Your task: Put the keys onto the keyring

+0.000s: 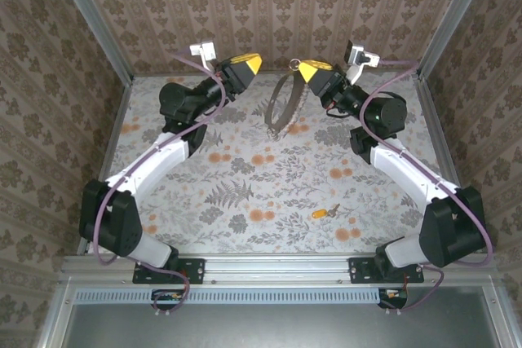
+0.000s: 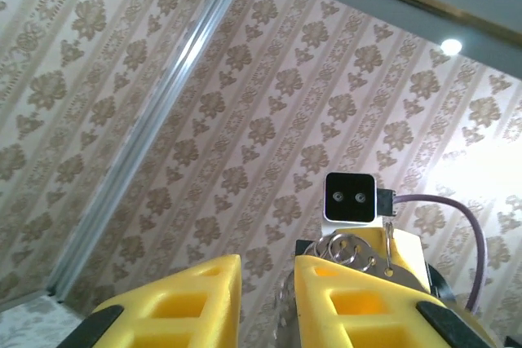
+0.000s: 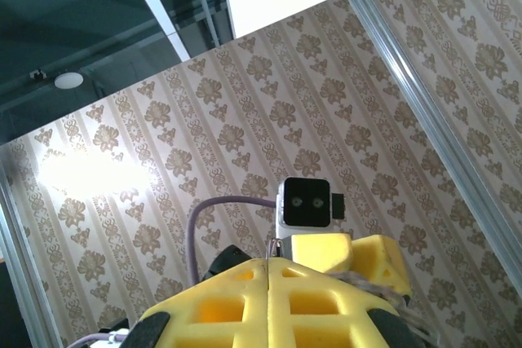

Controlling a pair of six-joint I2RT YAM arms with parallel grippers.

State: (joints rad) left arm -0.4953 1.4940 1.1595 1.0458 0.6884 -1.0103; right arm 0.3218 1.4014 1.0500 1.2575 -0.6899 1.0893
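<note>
Well, the keyring (image 1: pixel 272 112) is a metal ring with a flat grey-brown strap looped below it. It hangs as a long narrow loop from my right gripper (image 1: pixel 308 69), held up near the back wall, with the low end reaching towards the flowered table (image 1: pixel 245 193); whether it touches the cloth I cannot tell. The key (image 1: pixel 324 213) is tiny, with an orange-yellow head and a short silvery blade. It lies flat on the table towards the near edge on my right side, well apart from the keyring and from both sets of fingers. My right fingers (image 3: pixel 212 307) are pressed flat together, pinching the top of the keyring. My left gripper (image 1: pixel 247 63) hangs level with it, just beside the keyring's upper end but not touching, its yellow fingers (image 2: pixel 188 303) parted by a narrow gap with nothing between them. From overhead I see the whole loop and the key. My left wrist view looks up instead at a small wire ring (image 2: pixel 349 250) standing above my right fingertips. My right wrist view shows the closed seam, with a thin wire poking out of it.
</note>
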